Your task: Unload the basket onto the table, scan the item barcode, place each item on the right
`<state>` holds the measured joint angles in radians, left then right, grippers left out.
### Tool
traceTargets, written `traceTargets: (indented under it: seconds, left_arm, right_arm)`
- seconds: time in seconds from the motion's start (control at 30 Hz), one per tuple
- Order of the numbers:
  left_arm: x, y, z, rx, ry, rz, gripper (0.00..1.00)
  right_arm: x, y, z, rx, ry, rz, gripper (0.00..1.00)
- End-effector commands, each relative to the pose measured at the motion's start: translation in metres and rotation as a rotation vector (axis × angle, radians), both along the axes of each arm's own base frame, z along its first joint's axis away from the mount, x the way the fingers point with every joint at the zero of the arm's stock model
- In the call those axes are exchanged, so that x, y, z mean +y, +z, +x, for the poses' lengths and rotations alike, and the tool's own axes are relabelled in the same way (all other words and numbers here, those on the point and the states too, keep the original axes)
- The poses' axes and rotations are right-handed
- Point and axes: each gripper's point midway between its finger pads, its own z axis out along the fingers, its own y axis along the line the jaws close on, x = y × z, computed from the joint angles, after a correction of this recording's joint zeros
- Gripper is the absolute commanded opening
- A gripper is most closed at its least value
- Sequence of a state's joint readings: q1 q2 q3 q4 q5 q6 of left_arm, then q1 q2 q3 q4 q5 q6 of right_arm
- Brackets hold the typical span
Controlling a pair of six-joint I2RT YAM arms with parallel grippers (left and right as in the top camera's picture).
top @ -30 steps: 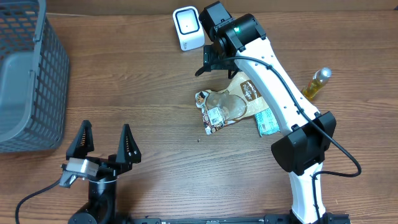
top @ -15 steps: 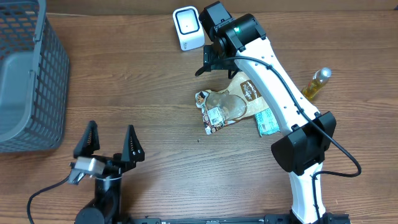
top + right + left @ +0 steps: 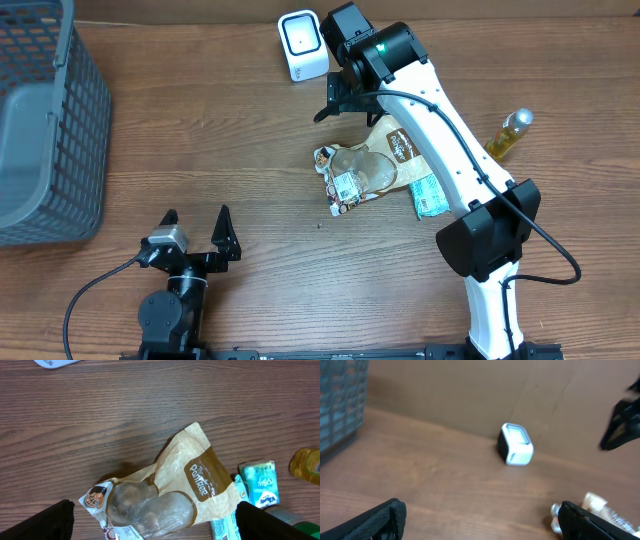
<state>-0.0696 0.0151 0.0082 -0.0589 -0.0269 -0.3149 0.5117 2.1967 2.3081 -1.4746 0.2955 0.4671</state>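
Right arm covers the right side of the snack bag [image 3: 365, 168] and part of the teal packet [image 3: 430, 196] in the overhead view. White label on the bag's lower-left corner is too small to read. Basket [image 3: 45, 120] is cut off at the upper-left edge. Left wrist view is blurred.

Wood-grain table [image 3: 230, 140], plain brown wall behind.

Bag lies flat at frame centre, below the white scanner [image 3: 301, 45]. Yellow bottle [image 3: 508, 133] at right.

Left gripper [image 3: 195, 214], lower left: fingers spread wide, empty. Right gripper [image 3: 335, 103] above the bag: wide apart, holding nothing.

Bare wood between left gripper and bag.
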Motion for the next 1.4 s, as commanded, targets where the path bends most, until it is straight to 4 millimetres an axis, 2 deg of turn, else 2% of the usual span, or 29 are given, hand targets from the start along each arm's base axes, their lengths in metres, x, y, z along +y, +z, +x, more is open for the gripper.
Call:
traceTargets:
  seconds: [0.0,0.23,1.37]
  left_arm:
    - [0.0064,-0.0024,-0.0004,0.004,0.032,0.059,0.99]
    - [0.0054,-0.0027,-0.0005,0.002,0.017,0.183,0.99]
    - [0.0054,-0.0027,-0.0004,0.002,0.017,0.182,1.0]
  right_arm:
    - [-0.0034,0.0056,0.0024,-0.022,-0.012,-0.006,1.0]
    - [-0.0034,0.0056,0.0024,-0.022,-0.012,-0.006,1.0]
    - [-0.0034,0.0056,0.0024,-0.022,-0.011,-0.006,1.0]
